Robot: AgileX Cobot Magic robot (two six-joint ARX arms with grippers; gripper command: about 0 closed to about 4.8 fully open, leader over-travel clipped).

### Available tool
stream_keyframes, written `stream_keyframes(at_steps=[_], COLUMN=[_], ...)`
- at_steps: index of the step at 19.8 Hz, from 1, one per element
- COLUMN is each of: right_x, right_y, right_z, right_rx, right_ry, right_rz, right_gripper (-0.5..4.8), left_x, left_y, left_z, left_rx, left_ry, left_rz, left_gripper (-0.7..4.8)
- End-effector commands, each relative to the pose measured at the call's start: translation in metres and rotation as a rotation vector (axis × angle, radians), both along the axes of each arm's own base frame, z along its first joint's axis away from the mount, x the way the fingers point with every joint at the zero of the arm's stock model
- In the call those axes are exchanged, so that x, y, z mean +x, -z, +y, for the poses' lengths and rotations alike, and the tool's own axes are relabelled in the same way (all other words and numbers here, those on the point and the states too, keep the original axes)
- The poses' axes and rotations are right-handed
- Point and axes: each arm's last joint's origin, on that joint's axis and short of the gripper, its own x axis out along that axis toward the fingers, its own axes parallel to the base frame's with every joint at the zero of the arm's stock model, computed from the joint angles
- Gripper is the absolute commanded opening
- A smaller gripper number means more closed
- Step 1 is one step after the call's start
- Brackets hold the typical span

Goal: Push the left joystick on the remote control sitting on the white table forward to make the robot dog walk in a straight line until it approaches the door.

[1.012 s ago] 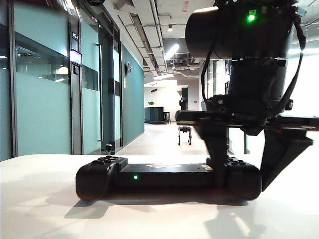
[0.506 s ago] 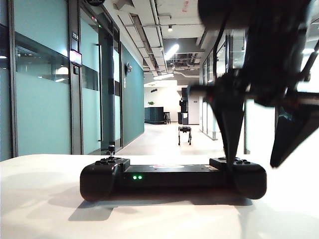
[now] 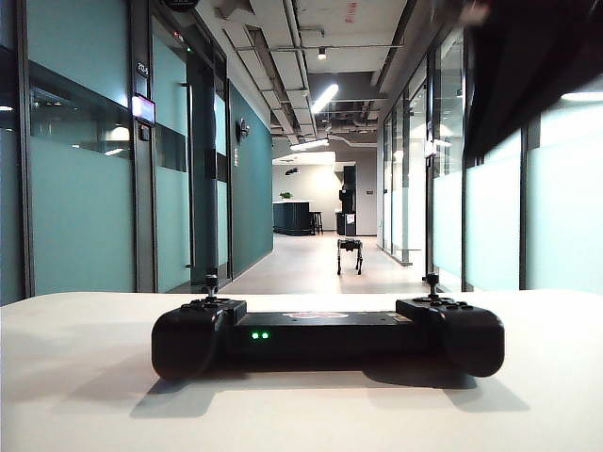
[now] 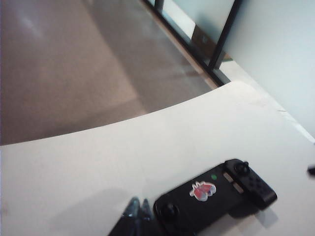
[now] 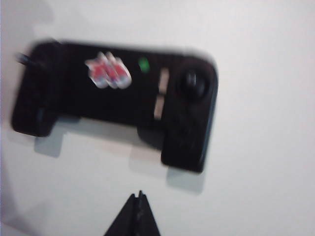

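The black remote control (image 3: 325, 334) lies on the white table (image 3: 85, 395) with two green lights lit. Its left joystick (image 3: 210, 281) and right joystick (image 3: 431, 281) stand upright and untouched. Far down the corridor stands the robot dog (image 3: 350, 252). In the left wrist view my left gripper (image 4: 139, 204) is shut and empty, raised high above the table. In the right wrist view my right gripper (image 5: 140, 195) is shut and empty, hovering above the table, apart from the remote control (image 5: 118, 98). Only a dark blur of the right arm (image 3: 528, 66) shows in the exterior view.
A long corridor runs behind the table, with teal glass walls and a dark door frame (image 3: 203, 169) on the left and frosted glass panels (image 3: 490, 226) on the right. The table's far edge (image 4: 147, 110) drops to grey floor.
My right arm has lifted off the remote's right end and up to the top right of the exterior view, and its jaws have closed. The remote slid slightly right early on. The dog has not moved.
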Motion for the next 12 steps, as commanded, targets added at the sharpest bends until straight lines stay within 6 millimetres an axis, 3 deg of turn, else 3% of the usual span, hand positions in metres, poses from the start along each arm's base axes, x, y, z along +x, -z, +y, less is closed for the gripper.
stream_keyframes(at_steps=[1,8,12], right_x=[-0.008,-0.019,-0.022], right_y=[-0.013,-0.020,-0.021], right_z=[-0.004,-0.013,-0.016], right_rx=[-0.067,-0.005,0.006], right_ry=[-0.083,-0.106,-0.101], right_rz=[-0.176,-0.446,-0.460], right_gripper=[-0.01,-0.01,-0.01], left_x=[-0.013,-0.037,-0.044], left_y=[0.008,0.044,0.062], left_z=[0.006,0.016,0.019], left_rx=[-0.005,0.018,-0.025], left_ry=[-0.013,0.004,-0.003], left_rz=[-0.030,-0.141,-0.247], left_gripper=[-0.05,-0.05,-0.05])
